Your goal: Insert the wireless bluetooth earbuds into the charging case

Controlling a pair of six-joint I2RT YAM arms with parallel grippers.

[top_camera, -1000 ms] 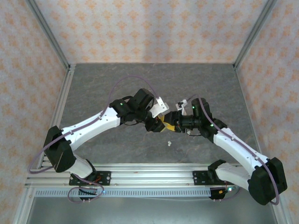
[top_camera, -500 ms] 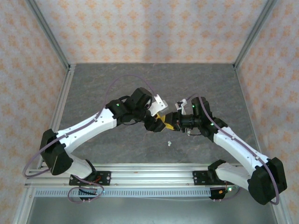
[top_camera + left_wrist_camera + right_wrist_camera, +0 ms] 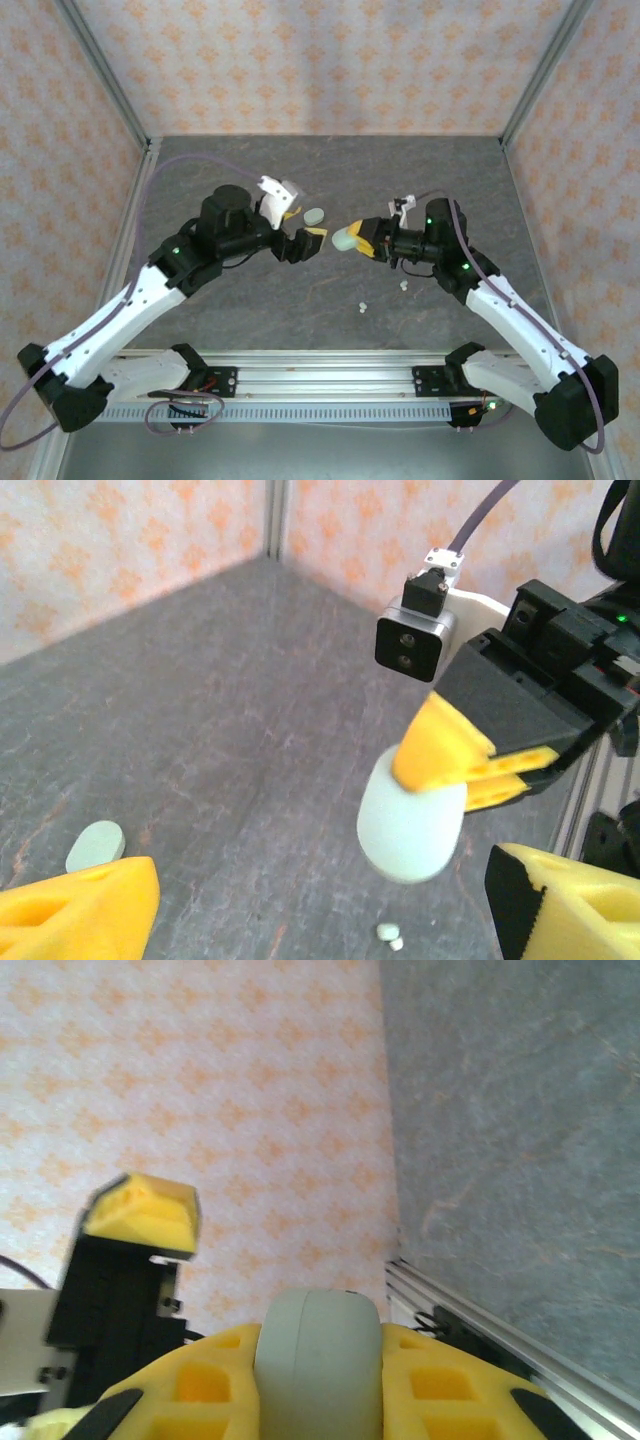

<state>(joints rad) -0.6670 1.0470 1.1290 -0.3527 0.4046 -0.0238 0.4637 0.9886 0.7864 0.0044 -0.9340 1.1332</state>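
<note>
right gripper (image 3: 358, 238): pinched on a pale green case (image 3: 345, 239), held above the table (image 3: 300, 315) | left gripper (image 3: 304, 225): spread, nothing gripped | earbuds (image 3: 363, 306): seen loose on the table, outside the cases | second case (image 3: 314, 214): lying by the left gripper

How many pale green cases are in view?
2. One case is gripped by the right pincer; a second case lies on the table by the left pincer. Arms could hide more.

right pincer (image 3: 358, 240): clamped on pale green case (image 3: 344, 238) | left pincer (image 3: 303, 225): agape | earbuds (image 3: 362, 306): on table (image 3: 250, 300)
</note>
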